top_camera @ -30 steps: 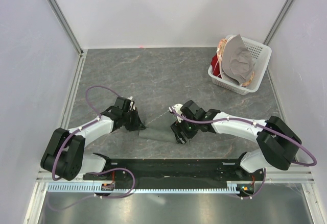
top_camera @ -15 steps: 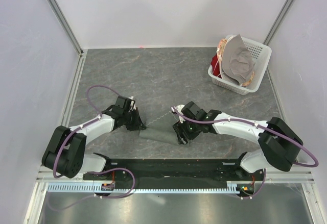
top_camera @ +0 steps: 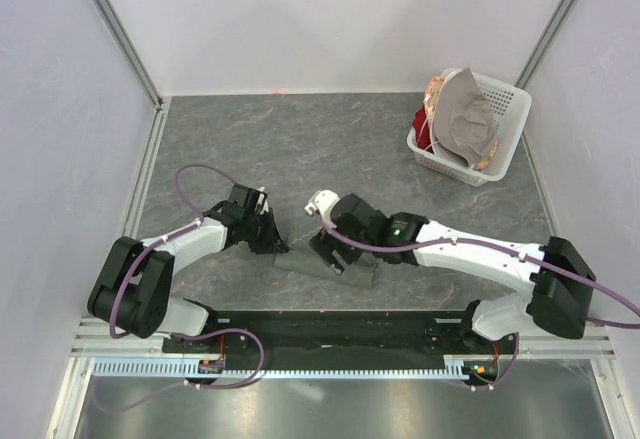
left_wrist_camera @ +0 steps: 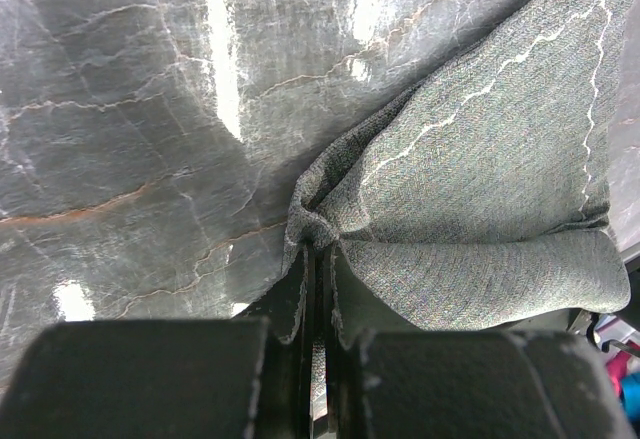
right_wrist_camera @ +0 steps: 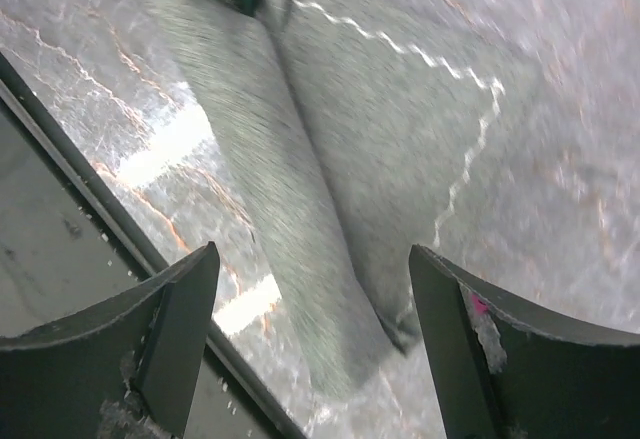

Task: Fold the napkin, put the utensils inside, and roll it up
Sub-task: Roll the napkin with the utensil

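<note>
The napkin [top_camera: 298,262] lies as a dark grey-green roll near the front of the table, a triangular flap with a light stitched hem [right_wrist_camera: 450,69] spread beside it. My left gripper [top_camera: 272,245] is shut on the bunched left end of the napkin [left_wrist_camera: 480,189], the cloth pinched right at the gripper's tips [left_wrist_camera: 318,254]. High above the roll's middle, my right gripper [top_camera: 330,254] stands open, its fingers [right_wrist_camera: 180,329] well clear of the roll [right_wrist_camera: 320,219]. The utensils are hidden.
A white basket [top_camera: 515,99] with a paler grey cloth [top_camera: 465,119] and red and orange items stands at the back right. The black rail of the arm bases [top_camera: 340,324] runs in front of the roll's near side. Walls close the table's left and right.
My right arm has swung left along the roll and turned its wrist, and its jaws stand wider. The left gripper has held its pinch on the napkin's end, hardly moving.
</note>
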Controlling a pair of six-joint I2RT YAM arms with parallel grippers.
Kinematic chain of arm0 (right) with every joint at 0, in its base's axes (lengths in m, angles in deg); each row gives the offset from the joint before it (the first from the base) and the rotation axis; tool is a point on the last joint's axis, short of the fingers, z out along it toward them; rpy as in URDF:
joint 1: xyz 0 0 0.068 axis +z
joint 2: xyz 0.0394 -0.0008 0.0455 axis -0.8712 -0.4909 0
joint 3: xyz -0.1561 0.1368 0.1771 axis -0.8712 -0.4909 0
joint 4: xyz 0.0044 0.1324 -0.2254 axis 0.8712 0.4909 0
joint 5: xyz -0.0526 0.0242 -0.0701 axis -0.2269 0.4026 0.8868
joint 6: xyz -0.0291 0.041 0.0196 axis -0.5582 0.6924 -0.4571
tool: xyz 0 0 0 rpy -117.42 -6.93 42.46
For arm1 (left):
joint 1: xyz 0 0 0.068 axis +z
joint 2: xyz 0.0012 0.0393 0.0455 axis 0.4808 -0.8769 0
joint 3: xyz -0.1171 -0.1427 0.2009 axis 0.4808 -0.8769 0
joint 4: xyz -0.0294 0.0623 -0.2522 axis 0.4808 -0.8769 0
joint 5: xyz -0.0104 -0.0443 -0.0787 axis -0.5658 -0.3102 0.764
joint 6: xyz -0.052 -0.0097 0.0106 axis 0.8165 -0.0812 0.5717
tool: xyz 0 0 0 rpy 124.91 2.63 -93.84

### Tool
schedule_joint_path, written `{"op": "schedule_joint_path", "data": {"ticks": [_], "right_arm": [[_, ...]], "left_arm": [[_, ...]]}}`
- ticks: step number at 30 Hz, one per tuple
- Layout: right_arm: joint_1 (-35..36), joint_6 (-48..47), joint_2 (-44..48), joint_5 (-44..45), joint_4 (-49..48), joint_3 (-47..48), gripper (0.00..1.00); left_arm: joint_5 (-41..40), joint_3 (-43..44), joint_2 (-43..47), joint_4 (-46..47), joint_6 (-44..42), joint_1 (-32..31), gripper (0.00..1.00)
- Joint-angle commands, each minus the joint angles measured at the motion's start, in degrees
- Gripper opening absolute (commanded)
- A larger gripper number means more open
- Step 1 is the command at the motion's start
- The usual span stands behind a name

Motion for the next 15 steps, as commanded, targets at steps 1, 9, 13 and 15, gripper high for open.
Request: {"op": "schedule_joint_path", "data": {"ticks": [1,9,13,15], "right_arm": [[6.26,-5.74,-5.79,8.98,-3.35,2.18,0.85],[11.46,-8.3,-13.36,7.76,-9.95,2.88,0.78],[11.55,-8.65,-15.04,7.84,-11.01,1.75,0.73],[11.55,-9.0,-15.83,9.41,-11.01,1.48,0.73]], "left_arm": [[0.22,1.29,-1.05,-1.76,-2.24,0.05,0.02],[0.74,1.82,-1.84,-2.02,-2.42,0.05,0.02],[0.83,1.99,-1.84,-2.28,-2.51,-0.04,0.02],[0.83,2.08,-1.84,-2.37,-2.51,-0.04,0.02]]}}
